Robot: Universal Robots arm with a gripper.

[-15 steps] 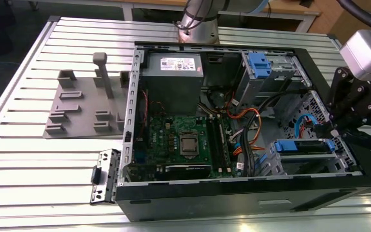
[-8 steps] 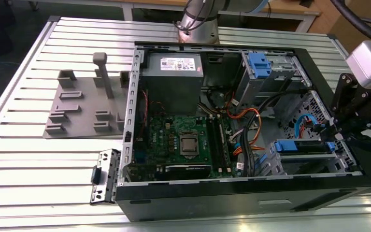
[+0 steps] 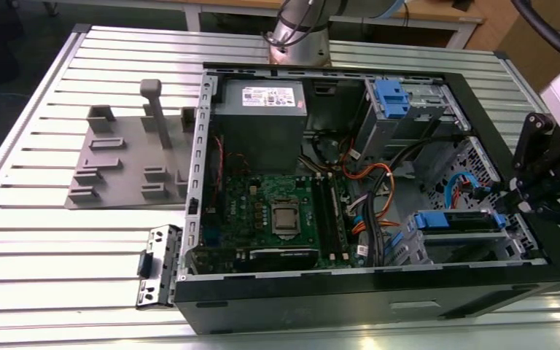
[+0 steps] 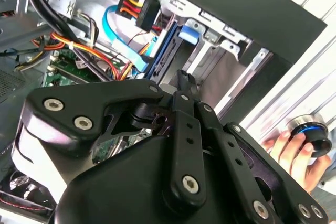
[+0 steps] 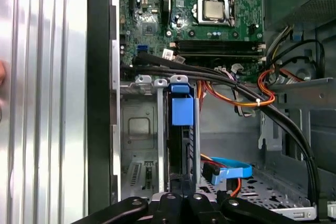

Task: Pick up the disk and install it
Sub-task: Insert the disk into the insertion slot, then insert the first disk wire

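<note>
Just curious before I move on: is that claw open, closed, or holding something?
Gripper: cannot be told; it is at the disk in the bay.

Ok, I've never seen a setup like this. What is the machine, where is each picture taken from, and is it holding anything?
The machine is a single robot arm with a black claw at its end. The exterior view comes from a camera off the arm, looking down on a slatted metal table. On the table lie an open computer case, a grey fixture and a small metal bracket. The two wrist views come from cameras riding on the arm, so they see the claw's black links up close.

The disk, edged by its blue carrier, sits in a slot of the drive cage at the case's corner, and the claw is right at it. I cannot tell whether the claw grips it. In the second wrist view, a person's hand is beside the case.
</note>
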